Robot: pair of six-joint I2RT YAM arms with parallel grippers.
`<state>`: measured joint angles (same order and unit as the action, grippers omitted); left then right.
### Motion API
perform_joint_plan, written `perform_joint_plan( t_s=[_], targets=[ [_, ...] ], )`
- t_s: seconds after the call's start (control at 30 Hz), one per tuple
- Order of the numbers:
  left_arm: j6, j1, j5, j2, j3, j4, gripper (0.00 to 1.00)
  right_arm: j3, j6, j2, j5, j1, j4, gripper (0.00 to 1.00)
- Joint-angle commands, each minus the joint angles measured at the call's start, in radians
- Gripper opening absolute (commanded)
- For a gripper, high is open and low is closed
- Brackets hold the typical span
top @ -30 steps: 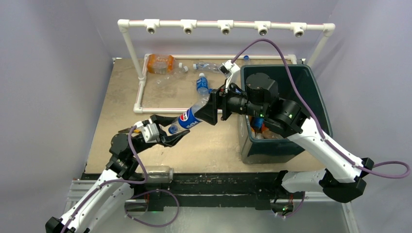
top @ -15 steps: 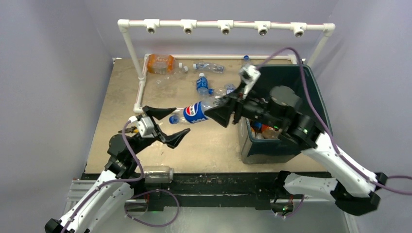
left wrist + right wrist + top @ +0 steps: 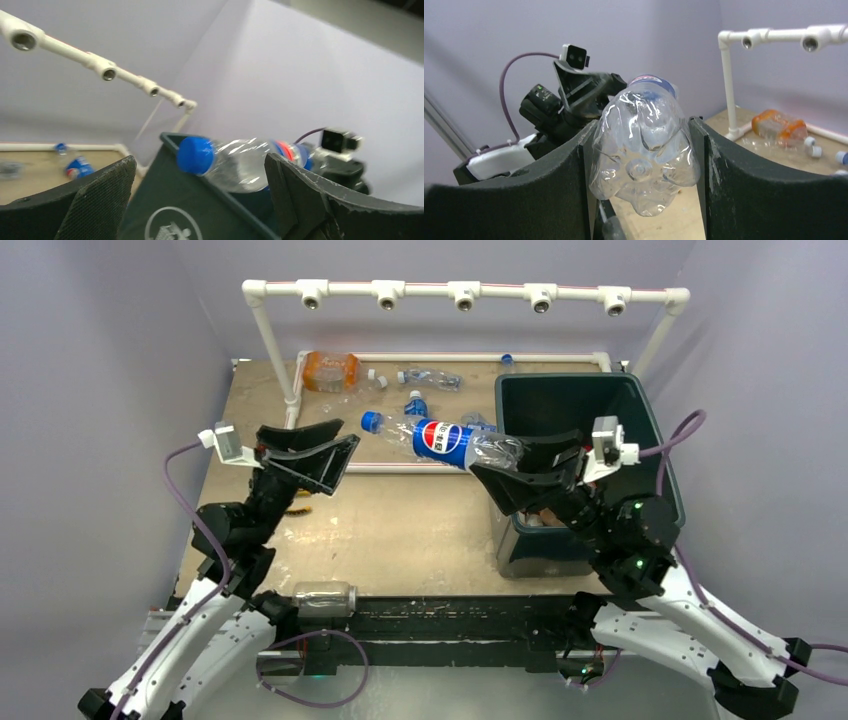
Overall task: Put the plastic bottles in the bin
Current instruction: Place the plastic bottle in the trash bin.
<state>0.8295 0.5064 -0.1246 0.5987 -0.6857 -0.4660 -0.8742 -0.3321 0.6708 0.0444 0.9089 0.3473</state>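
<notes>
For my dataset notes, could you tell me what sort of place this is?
Probably a robotics lab test cell: plain lilac walls enclose a tan tabletop, a white plastic pipe frame stands over it, and two white-and-black robot arms are mounted there.

One dark green rectangular plastic bin, one orange plastic bottle far left, one raised blue-labelled clear bottle, at least four other clear bottles.

My right pincer hides much inside the bin; I can't read the label on the far clear bottle; the recycling logo is cropped.
</notes>
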Motion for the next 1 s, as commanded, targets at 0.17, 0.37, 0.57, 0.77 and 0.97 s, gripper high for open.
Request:
perform_joint_plan(
  t_s=[0.17, 0.37, 0.57, 0.77, 0.97],
  targets=[
    [0.415, 0.003, -0.051, 0.142, 0.093, -0.477, 0.99, 0.175, -0.04, -0.059, -0.033, -0.001, 0.4, 0.0],
    [0.484, 0.004, -0.079, 0.223, 0.09, -0.567, 0.89, 0.223, -0.071, -0.036, -0.012, -0.001, 0.515, 0.0],
    [0.462, 0.072, -0.142, 0.285, 0.043, -0.616, 0.96, 0.224, -0.086, 0.027, -0.008, 0.002, 0.581, 0.0],
    [0.33, 0.213, -0.127, 0.331, 0.008, -0.627, 0.99, 0.196, -0.102, 0.135, -0.008, 0.012, 0.666, 0.0],
    [0.27, 0.287, -0.093, 0.389, 0.024, -0.816, 0.99, 0.149, -0.077, 0.207, -0.008, 0.052, 0.664, 0.0]
  ],
)
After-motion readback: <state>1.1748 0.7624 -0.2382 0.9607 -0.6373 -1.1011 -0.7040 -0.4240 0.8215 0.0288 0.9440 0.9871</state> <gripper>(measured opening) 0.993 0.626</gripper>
